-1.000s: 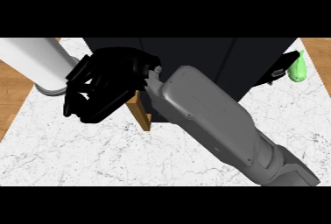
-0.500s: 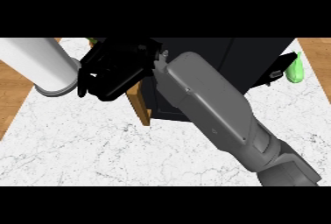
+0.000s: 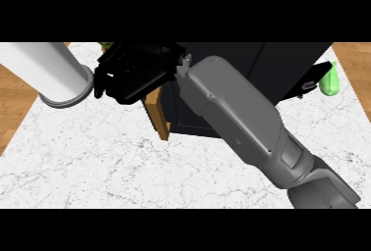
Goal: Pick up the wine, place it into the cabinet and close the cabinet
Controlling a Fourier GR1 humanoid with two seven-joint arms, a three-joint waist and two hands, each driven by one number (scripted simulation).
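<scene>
My right hand point(image 3: 138, 68) is black and lies at the upper left, at the end of the grey forearm point(image 3: 246, 122) that crosses from the lower right. Its fingers are loosely bent and rest against the top of the cabinet's door, whose wooden edge point(image 3: 158, 115) shows just below the hand. The dark cabinet point(image 3: 290, 63) stands at the back of the marble counter point(image 3: 94, 166), partly hidden by my forearm. I see no wine bottle; the cabinet's inside is hidden. My left hand does not show.
A thick white cylinder point(image 3: 43, 68) with a grey end lies at the upper left, close to my hand. A green object point(image 3: 330, 81) sits by the cabinet's right side. Wooden floor point(image 3: 14, 108) borders the counter on the left.
My right hand has moved up and to the right along the door. The forearm has swung with it, and the door's wooden edge has shifted slightly toward the cabinet.
</scene>
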